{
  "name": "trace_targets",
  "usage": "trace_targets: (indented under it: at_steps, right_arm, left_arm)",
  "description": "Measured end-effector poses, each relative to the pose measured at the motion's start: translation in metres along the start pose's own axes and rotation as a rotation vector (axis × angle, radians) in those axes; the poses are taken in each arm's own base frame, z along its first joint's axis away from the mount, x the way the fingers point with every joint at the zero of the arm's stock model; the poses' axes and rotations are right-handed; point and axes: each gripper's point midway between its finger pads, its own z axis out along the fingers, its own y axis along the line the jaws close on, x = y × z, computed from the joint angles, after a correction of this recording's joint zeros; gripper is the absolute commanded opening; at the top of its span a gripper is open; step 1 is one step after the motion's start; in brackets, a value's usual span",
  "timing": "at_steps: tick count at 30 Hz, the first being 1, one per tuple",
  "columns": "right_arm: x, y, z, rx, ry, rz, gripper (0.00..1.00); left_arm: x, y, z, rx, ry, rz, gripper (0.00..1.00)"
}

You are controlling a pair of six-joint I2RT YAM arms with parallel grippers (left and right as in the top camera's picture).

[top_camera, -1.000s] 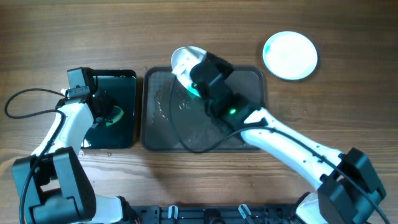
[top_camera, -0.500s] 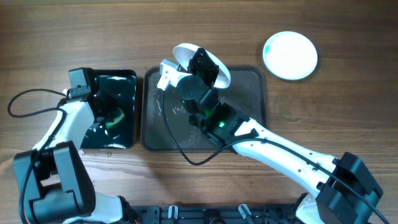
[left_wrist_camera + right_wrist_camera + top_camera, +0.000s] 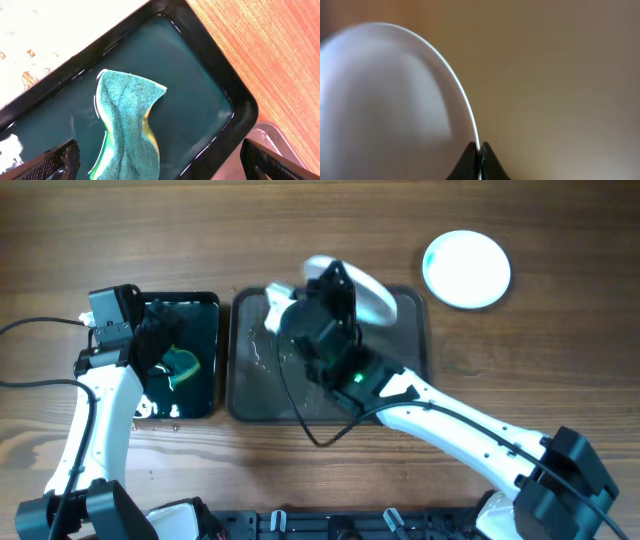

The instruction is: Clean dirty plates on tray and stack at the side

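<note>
— Above the tray [image 3: 252, 385], what is being held by the right gripper [image 3: 479, 153]?

— One plate [image 3: 368, 296] is held there by its rim, tilted on edge and clear of the tray floor. In the wrist view the jaws are seen pressed together on the thin edge, so the plate is clamped, not merely rested.

— Why is it gripped at the rim?

— Probably so that the face is left exposed for wiping, and so that drips are caught by the tray beneath. Whether a smear remains on it cannot be told, as the wrist view is blurred.

— And the left gripper [image 3: 162, 166]?

— It is spread wide, with nothing between its fingers, and is hung over the sponge [image 3: 127, 135]. The sponge lies bent in the small black tray [image 3: 241, 102], amid a film of water. A descent and a closing on the sponge would be needed before any wiping.

— Where are cleaned pieces kept?

— A white plate [image 3: 467, 268] is set on the table [image 3: 560, 350] to the right, close to the tray, presumably as the start of the stack. Whether one plate or two lie there cannot be judged from above. No third plate is seen elsewhere.
</note>
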Motion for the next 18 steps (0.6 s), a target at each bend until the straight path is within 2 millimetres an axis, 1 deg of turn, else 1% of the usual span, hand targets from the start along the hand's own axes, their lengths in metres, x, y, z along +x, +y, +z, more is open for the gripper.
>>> trace_targets:
  at_steps: [1,2,3,4,5,6,7,8,9,10,11,13,14,15,16,17,18]
  right_arm:
    - [-0.001,0.017,0.004,-0.066,-0.034,0.009,0.05]
    - [-0.002,0.028,0.011,-0.118,-0.072,0.079,0.04]
    - [0.002,0.025,0.019,-0.126,-0.087,0.175,0.04]
    - [0.01,0.015,0.031,-0.107,-0.09,0.312,0.04]
    - [0.022,0.003,0.044,-0.082,-0.084,0.446,0.04]
    - [0.039,-0.005,0.057,-0.064,-0.07,0.579,0.04]
    - [0.073,-0.009,0.079,-0.064,-0.029,0.765,0.04]
    - [0.096,-0.005,0.092,-0.088,-0.006,0.868,0.04]
    - [0.137,0.009,0.113,-0.168,0.017,1.093,0.05]
    - [0.181,0.017,0.128,-0.208,0.047,1.31,0.04]
    - [0.193,0.018,0.131,-0.217,0.049,1.393,0.04]
    - [0.242,0.03,0.143,-0.226,0.104,1.647,0.04]
    - [0.271,0.043,0.15,-0.222,0.158,1.795,0.04]
    - [0.293,0.057,0.155,-0.215,0.212,1.899,0.04]
    - [0.312,0.073,0.16,-0.21,0.267,1.992,0.04]
    - [0.33,0.094,0.166,-0.205,0.334,2.083,0.04]
    - [0.339,0.109,0.169,-0.209,0.376,2.132,0.04]
  left_arm:
    - [0.0,0.0,0.0,-0.001,0.0,0.0,1.0]
    - [0.0,0.0,0.0,-0.001,0.0,0.0,1.0]
    - [0.0,0.0,0.0,-0.001,0.0,0.0,1.0]
    - [0.0,0.0,0.0,-0.001,0.0,0.0,1.0]
    - [0.0,0.0,0.0,-0.001,0.0,0.0,1.0]
    - [0.0,0.0,0.0,0.0,0.0,0.0,1.0]
    - [0.0,0.0,0.0,-0.001,0.0,0.0,1.0]
    - [0.0,0.0,0.0,-0.001,0.0,0.0,1.0]
    - [0.0,0.0,0.0,-0.001,0.0,0.0,1.0]
    - [0.0,0.0,0.0,0.0,0.0,0.0,1.0]
    - [0.0,0.0,0.0,0.0,0.0,0.0,1.0]
    - [0.0,0.0,0.0,-0.001,0.001,0.0,1.0]
    - [0.0,0.0,0.0,-0.001,0.0,0.0,1.0]
    - [0.0,0.0,0.0,-0.001,0.0,0.0,1.0]
    - [0.0,0.0,0.0,-0.001,0.0,0.0,1.0]
    - [0.0,0.0,0.0,-0.001,0.0,0.0,1.0]
    - [0.0,0.0,0.0,-0.001,0.0,0.0,1.0]
